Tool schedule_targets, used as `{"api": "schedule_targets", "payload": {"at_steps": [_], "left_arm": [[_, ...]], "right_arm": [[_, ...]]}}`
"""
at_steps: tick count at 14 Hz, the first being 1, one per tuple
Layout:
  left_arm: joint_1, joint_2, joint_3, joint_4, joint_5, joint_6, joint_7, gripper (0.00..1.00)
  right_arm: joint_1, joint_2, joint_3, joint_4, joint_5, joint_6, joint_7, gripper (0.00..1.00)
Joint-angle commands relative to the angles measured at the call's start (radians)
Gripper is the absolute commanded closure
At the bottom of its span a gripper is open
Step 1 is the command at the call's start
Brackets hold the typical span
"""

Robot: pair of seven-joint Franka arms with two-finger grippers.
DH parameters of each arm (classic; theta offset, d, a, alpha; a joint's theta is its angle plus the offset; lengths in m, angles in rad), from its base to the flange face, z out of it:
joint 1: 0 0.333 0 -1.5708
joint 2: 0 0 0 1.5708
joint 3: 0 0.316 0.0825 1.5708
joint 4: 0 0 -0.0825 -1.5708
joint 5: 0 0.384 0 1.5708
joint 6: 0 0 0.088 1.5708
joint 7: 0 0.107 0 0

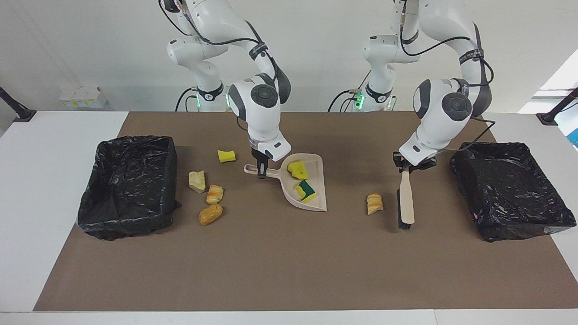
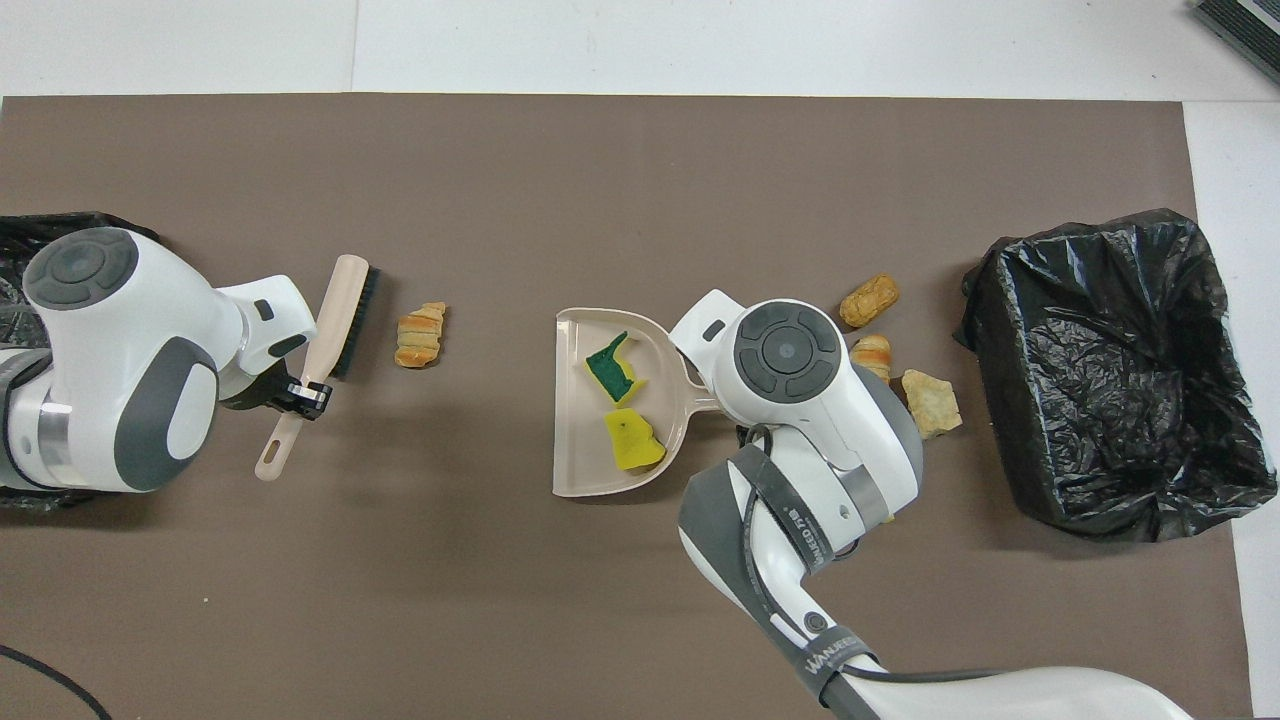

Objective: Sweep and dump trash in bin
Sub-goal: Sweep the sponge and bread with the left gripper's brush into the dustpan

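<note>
My right gripper [image 1: 261, 170] is shut on the handle of the beige dustpan [image 1: 316, 162], which rests on the mat. Two pieces of trash lie in the pan: a yellow sponge chunk [image 1: 298, 170] and a green-sided one [image 1: 307, 192]. My left gripper [image 1: 408, 166] is shut on the handle of the brush [image 1: 406, 198], whose bristle end is down at the mat beside a lone pastry piece [image 1: 375, 203]. More trash lies on the mat between the pan and a bin: a yellow sponge [image 1: 226, 156], a bread chunk [image 1: 197, 181] and two pastries [image 1: 215, 194], [image 1: 210, 214].
A black-bagged bin [image 1: 128, 185] stands at the right arm's end of the table and another bin [image 1: 510, 189] at the left arm's end. In the overhead view the left arm covers part of that second bin [image 2: 20, 235]. A brown mat [image 1: 289, 262] covers the table.
</note>
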Motion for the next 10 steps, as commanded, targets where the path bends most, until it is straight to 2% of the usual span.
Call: {"api": "schedule_targets", "payload": {"at_steps": [1, 4, 6, 10], "left_arm": [[-0.037, -0.057, -0.011, -0.084, -0.067, 0.042, 0.04, 1.0], [-0.154, -0.109, -0.011, -0.162, -0.089, 0.048, 0.045, 1.0], [-0.215, -0.158, -0.009, -0.23, -0.152, 0.051, 0.042, 1.0], [-0.344, -0.16, -0.009, -0.227, -0.247, 0.088, -0.087, 1.0]], "right_arm": [[-0.006, 0.011, 0.004, 0.003, -0.015, 0.007, -0.012, 1.0], [-0.006, 0.011, 0.004, 0.003, -0.015, 0.01, -0.01, 1.0], [-0.006, 0.012, 0.004, 0.0, -0.015, 0.022, -0.01, 1.0], [-0.011, 0.011, 0.004, -0.009, -0.014, 0.022, -0.016, 1.0]]}}
